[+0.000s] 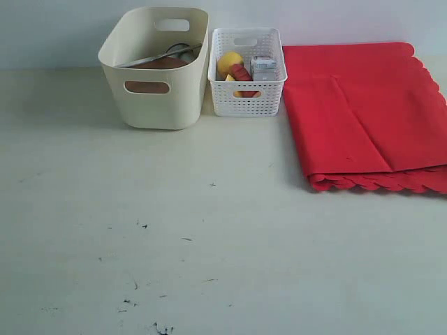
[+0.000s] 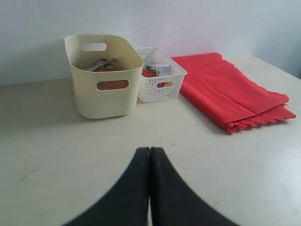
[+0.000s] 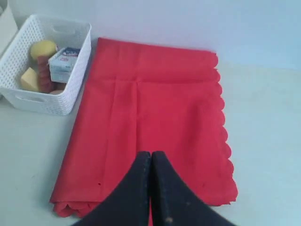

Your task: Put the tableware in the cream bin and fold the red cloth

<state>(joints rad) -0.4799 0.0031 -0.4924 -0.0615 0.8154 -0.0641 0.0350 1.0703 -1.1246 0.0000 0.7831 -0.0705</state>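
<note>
The cream bin [image 1: 157, 66] stands at the back left of the table, with tableware inside: a brown plate [image 1: 165, 63] and a metal knife [image 1: 159, 56] leaning across the top; a dark, round-rimmed piece shows beside the knife. In the left wrist view the cream bin [image 2: 102, 80] is ahead of my left gripper [image 2: 150, 149], which is shut and empty above bare table. The red cloth [image 1: 367, 115] lies folded at the right, scalloped edges stacked at the front. My right gripper [image 3: 151, 154] is shut and empty above the red cloth [image 3: 155, 117]. Neither gripper shows in the exterior view.
A white lattice basket [image 1: 247, 70] beside the bin holds a lemon [image 1: 230, 63], a sausage, cheese and a milk carton [image 1: 263, 68]. The table [image 1: 209, 244] carries a few dark specks at the front. A pale wall runs behind.
</note>
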